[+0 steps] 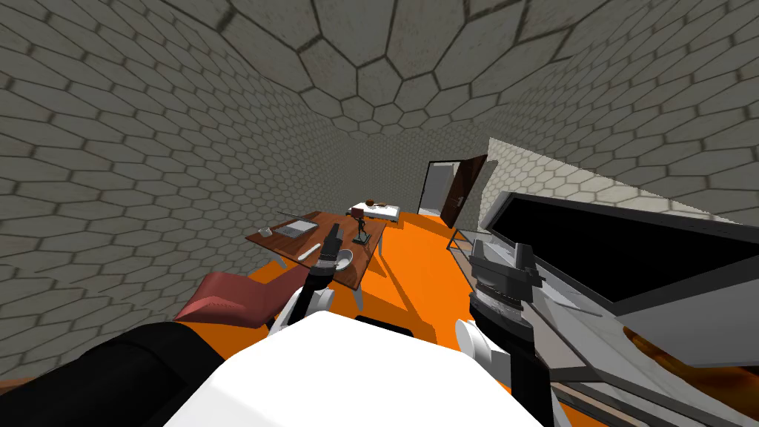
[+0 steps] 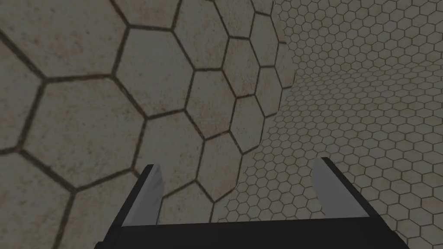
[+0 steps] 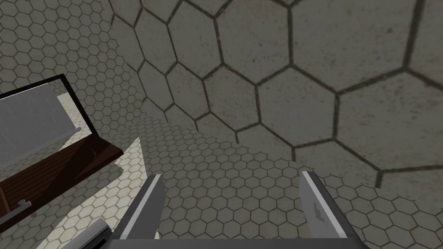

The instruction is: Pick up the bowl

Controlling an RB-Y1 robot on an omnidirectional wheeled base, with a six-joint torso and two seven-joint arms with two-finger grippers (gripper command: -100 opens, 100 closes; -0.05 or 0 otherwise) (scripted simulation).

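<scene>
bowl (image 1: 345, 259) on table (image 1: 285, 245); left end effector (image 2: 238, 163), right end effector (image 3: 230, 174) spread.

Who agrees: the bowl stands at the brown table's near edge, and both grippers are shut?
Not shut: both grippers are open. The left gripper shows parted fingers in the left wrist view, the right gripper in the right wrist view. The bowl is at the near edge of the brown table.

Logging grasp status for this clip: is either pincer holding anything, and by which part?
Nothing is held. The left pincer and right pincer both stand open and empty; the bowl sits on the table.
</scene>
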